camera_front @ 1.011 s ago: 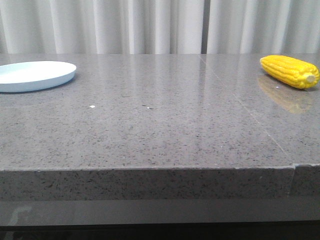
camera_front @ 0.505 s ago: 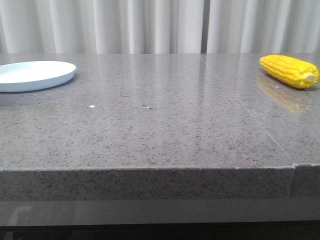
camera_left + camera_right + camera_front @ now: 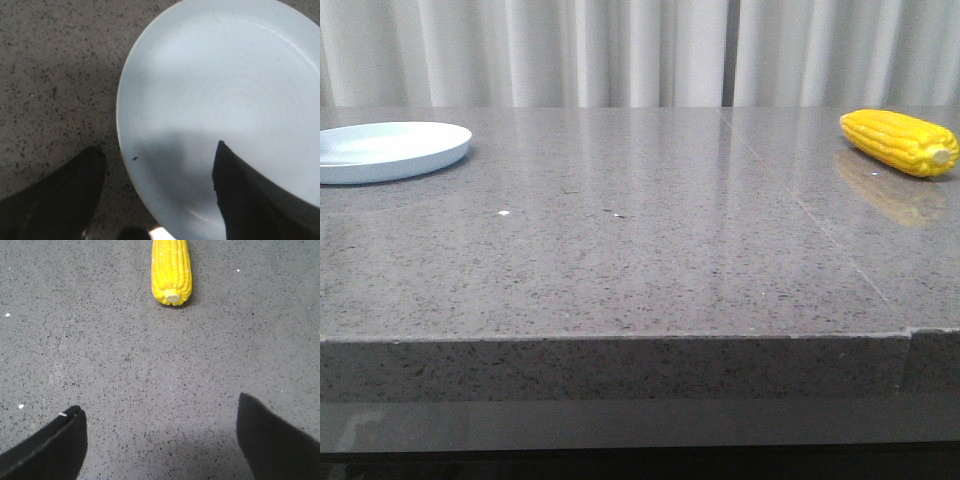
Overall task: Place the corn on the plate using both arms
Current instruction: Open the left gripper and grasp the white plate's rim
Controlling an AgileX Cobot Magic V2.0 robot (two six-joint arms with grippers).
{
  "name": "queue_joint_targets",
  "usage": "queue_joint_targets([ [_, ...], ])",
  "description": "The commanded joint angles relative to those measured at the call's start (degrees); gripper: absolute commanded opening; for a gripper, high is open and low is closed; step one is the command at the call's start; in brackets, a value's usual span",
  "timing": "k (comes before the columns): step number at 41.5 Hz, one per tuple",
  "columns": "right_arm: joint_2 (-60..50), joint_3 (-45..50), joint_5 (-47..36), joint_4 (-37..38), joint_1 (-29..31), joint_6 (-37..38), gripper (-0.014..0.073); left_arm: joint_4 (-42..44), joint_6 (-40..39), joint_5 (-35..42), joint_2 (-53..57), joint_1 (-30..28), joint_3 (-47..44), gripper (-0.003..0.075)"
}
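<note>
The yellow corn (image 3: 900, 142) lies on the grey table at the far right, pale stub end toward the right. The pale blue-white plate (image 3: 390, 150) sits at the far left. No gripper shows in the front view. In the left wrist view my left gripper (image 3: 157, 152) is open and empty, hovering over the plate's edge (image 3: 125, 145), one finger over the table and one over the plate. In the right wrist view my right gripper (image 3: 160, 407) is open and empty above bare table, with the corn (image 3: 171, 270) well ahead of it, stub end facing the fingers.
The grey speckled stone table (image 3: 640, 250) has a seam (image 3: 820, 230) running back on the right and its front edge (image 3: 620, 338) near me. White curtains (image 3: 620, 50) hang behind. A few small white specks (image 3: 503, 213) lie on the top.
</note>
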State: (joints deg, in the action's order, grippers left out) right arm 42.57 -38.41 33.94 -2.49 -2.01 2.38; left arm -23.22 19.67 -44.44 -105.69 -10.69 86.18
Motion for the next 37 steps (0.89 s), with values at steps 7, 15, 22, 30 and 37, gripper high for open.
queue_joint_targets([
  [7,0.04,-1.91,-3.31,0.62,0.3,-0.57,0.0634,-1.71,0.16,3.17,-1.63,-0.09,4.24,0.0409],
  [15,0.04,-1.91,-3.31,0.62,0.3,-0.57,0.0634,-1.79,0.16,3.41,-2.8,-0.09,4.24,0.0341],
  [22,0.04,-1.91,-3.31,0.62,0.3,-0.57,0.0634,-1.79,0.16,3.64,-2.8,-0.09,4.24,0.0094],
  [30,0.04,-1.91,-3.31,0.62,0.3,-0.57,0.0634,-2.0,0.16,3.58,-2.8,-0.09,4.24,-0.002],
  [37,0.04,-1.91,-3.31,0.62,0.3,-0.57,0.0634,-5.49,0.16,2.76,-0.01,0.15,4.24,-0.002],
])
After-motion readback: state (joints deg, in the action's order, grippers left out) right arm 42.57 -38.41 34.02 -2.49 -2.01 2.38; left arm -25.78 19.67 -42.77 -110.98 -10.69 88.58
